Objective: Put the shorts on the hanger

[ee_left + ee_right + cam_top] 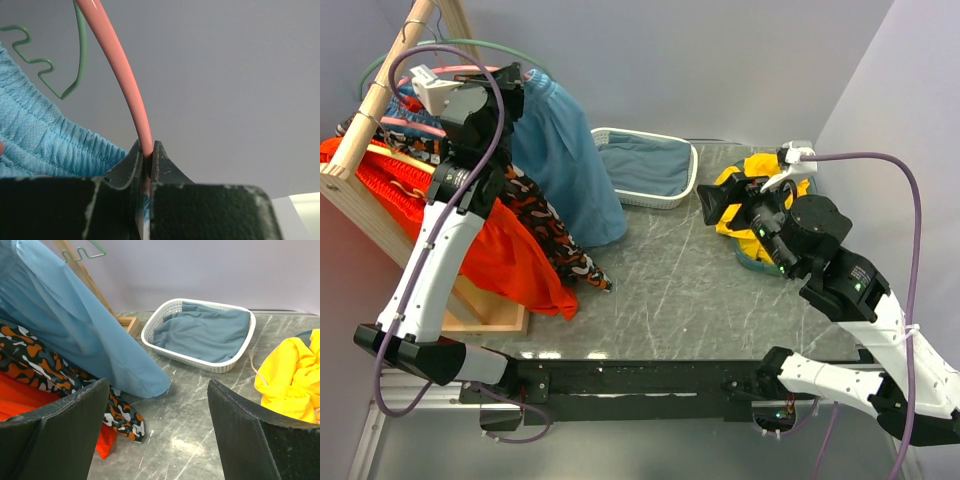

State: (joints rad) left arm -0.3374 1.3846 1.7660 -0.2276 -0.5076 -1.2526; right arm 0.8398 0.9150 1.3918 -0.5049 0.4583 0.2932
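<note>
Light: bright, even, diffuse. Shadows: soft and faint, under the basket (197, 361). Glare: pale patch on the table (182, 446). Focus: overhead view sharp; left wrist view soft, pink hanger (131, 92) blurred close up. Red tint at the overhead view's left edge.

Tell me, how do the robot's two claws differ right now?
The left gripper is shut on the pink hanger, while the right gripper stands wide open, holding nothing. The left is raised at the clothes rack; the right is held high over the table by the yellow garment. Both have dark two-finger jaws.
</note>
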